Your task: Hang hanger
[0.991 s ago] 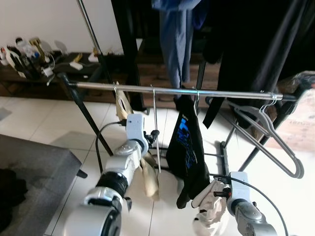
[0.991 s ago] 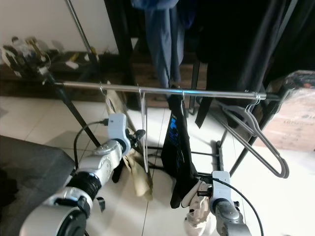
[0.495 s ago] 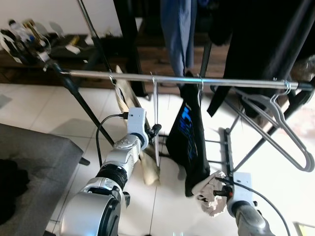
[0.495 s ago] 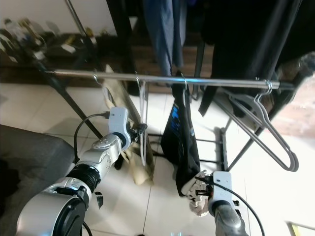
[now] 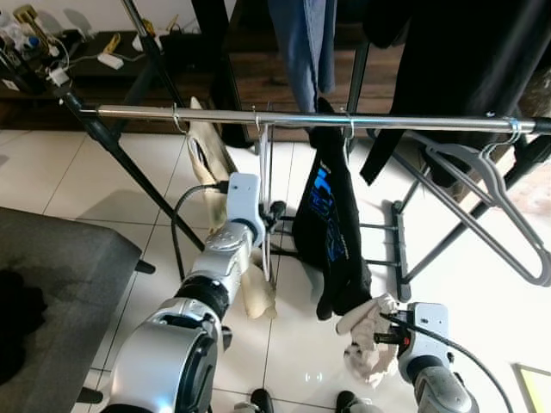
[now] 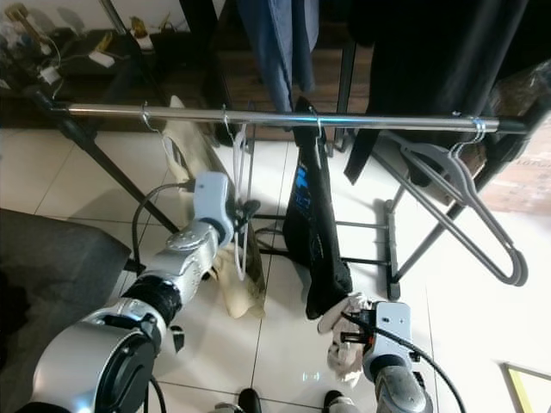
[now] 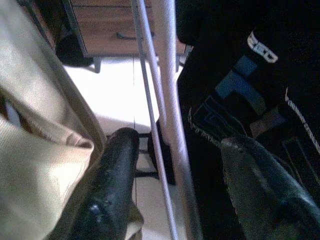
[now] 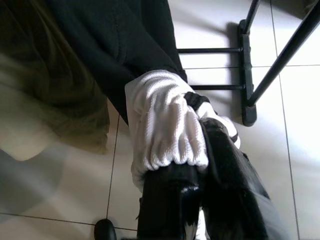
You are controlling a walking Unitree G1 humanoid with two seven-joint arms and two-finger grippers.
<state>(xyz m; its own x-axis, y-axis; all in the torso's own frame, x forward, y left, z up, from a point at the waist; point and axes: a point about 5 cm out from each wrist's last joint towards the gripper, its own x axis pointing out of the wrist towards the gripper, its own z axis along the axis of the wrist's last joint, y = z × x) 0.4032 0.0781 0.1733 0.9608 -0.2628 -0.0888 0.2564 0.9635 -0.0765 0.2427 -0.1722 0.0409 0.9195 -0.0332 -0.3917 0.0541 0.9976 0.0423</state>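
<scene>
At our left a cream garment (image 5: 209, 159) hangs from the rail (image 5: 413, 122). Next to it our left gripper (image 7: 172, 165) is raised beside the hanger (image 5: 263, 206), which is hooked on the rail; its fingers (image 7: 112, 180) stand apart on either side of the hanger's bar, not touching it. A black shirt (image 5: 331, 232) hangs next, then an empty grey hanger (image 5: 504, 215). Low at our right, the right gripper (image 8: 200, 165) is clamped on a white knitted cloth (image 8: 165, 125)
</scene>
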